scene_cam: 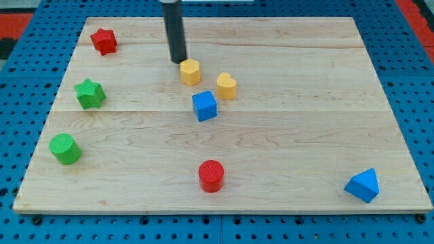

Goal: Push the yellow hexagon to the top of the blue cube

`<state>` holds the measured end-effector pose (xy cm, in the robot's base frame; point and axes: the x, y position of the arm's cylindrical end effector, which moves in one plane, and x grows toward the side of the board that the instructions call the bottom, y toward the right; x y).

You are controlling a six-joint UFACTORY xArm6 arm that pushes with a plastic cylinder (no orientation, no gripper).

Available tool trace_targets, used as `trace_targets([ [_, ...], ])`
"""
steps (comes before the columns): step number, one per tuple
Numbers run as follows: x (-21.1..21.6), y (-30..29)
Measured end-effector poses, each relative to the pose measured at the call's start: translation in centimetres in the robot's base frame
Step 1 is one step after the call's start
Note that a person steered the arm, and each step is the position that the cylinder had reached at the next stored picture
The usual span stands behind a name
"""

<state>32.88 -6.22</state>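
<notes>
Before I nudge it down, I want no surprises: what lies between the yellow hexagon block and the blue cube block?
Nothing: the camera view shows only bare wood between the yellow hexagon and the blue cube.

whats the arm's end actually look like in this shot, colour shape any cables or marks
Only the rod shows: a straight, smooth, dark grey to black cylinder coming in from the view's top, with a faint sheen along one side. No cables, markings or sleeves are visible on it. It ends bluntly at my tip, just up and left of the yellow hexagon. The rest of the arm is out of frame.

No legible text or markings anywhere.
</notes>
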Motion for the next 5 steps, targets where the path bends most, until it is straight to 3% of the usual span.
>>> trace_targets([
  [1,3.7,1.9],
  [2,-0.2,0.6],
  [3,-4.5,-5.4],
  [4,-8.3,-15.3],
  [5,-8.2,-23.3],
])
